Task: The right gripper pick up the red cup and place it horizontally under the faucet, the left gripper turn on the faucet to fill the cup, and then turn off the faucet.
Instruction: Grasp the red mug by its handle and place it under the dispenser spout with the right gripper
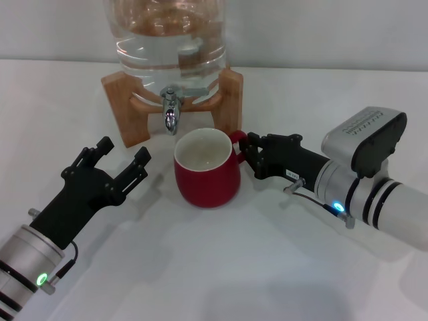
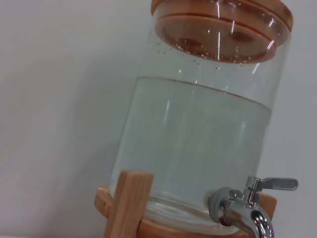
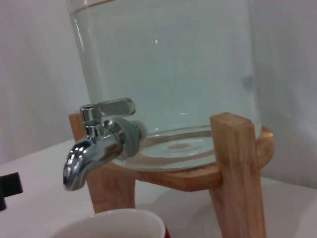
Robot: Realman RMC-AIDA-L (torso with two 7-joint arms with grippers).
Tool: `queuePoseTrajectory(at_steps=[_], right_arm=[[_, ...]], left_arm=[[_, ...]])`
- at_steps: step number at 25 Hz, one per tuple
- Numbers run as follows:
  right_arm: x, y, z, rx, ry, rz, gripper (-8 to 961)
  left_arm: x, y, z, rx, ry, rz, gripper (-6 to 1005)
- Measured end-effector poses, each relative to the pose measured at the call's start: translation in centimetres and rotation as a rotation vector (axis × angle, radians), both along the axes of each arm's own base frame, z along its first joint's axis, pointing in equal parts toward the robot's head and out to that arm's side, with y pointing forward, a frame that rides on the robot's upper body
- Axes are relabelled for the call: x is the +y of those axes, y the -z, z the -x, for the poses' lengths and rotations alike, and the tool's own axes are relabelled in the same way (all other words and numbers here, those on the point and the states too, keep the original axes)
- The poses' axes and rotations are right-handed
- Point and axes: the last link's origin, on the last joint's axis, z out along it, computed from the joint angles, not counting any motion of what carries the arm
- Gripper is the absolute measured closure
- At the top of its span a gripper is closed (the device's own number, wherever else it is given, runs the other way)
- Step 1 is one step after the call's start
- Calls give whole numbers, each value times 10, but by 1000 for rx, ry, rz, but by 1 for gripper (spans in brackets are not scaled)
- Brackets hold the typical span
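Observation:
The red cup [image 1: 206,177] stands upright on the white table, its mouth just below and in front of the spout of the chrome faucet [image 1: 171,107]. The cup's rim also shows in the right wrist view [image 3: 114,225], below the faucet [image 3: 99,139]. My right gripper [image 1: 254,156] is at the cup's handle on its right side, with its fingers closed on the handle. My left gripper [image 1: 122,152] is open and empty, left of the cup and well short of the faucet. The left wrist view shows the faucet [image 2: 247,206] with its lever lying flat.
A clear water jug [image 1: 167,40], mostly full, sits on a wooden stand [image 1: 127,114] at the back of the table, with a wall behind it. Open table surface lies in front of the cup and between the two arms.

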Motion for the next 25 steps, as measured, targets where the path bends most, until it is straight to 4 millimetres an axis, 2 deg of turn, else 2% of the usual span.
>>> queuePoseTrajectory(at_steps=[9, 25], right_arm=[[-3, 9, 8, -13, 8, 37, 808], [-1, 12, 15, -22, -3, 48, 816]], left_arm=[[-1, 0, 1, 2, -2, 0, 138], [0, 0, 0, 2, -1, 1, 138]])
